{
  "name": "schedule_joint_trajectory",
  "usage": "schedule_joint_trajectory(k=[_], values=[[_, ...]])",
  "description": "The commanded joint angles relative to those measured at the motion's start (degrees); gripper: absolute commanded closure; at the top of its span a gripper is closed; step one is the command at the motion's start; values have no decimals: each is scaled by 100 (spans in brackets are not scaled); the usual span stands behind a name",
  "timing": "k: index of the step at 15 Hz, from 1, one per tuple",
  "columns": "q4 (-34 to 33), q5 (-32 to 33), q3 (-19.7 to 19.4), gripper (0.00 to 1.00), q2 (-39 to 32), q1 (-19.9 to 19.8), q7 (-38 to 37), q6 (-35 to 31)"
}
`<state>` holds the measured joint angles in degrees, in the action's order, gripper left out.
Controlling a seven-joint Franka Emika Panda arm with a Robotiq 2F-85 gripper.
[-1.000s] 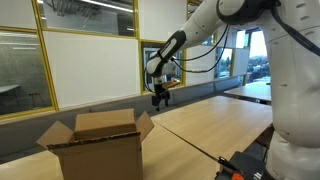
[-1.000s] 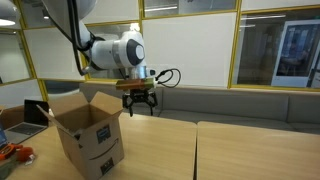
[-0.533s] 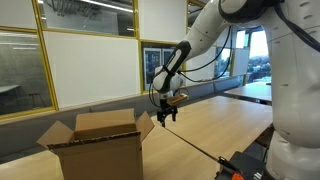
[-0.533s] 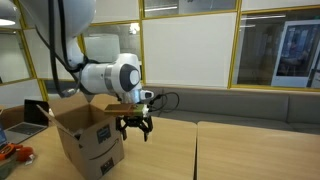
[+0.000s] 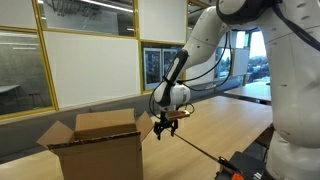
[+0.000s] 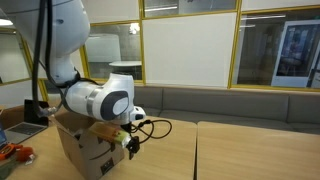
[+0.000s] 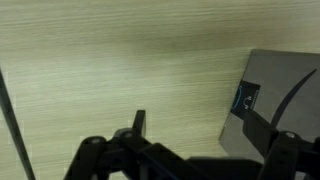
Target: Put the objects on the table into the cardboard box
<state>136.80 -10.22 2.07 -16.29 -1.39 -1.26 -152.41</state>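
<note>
Behind the arm (image 6: 98, 102), the cardboard box (image 6: 86, 155) sits half hidden.

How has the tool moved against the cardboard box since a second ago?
Yes: the tool came down to well below the cardboard box flaps, close beside it.

The light wood-grain bench (image 7: 120, 70) fills most of the wrist view, its grain running side to side. A thin dark seam line (image 7: 12, 125) slants down the far left edge. At the right lies a flat grey panel (image 7: 290, 70) with a small black label (image 7: 243, 98) near its left border; it is the side of the cardboard box. A dark printed line curves across the panel. Along the bottom edge the black jaws rise into view, spread apart, nothing between them
</note>
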Motion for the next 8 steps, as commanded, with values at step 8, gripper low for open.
schedule_joint_trajectory(k=[8], values=[[-158, -4284, 1766, 0, -608, -1230, 2185, -581]])
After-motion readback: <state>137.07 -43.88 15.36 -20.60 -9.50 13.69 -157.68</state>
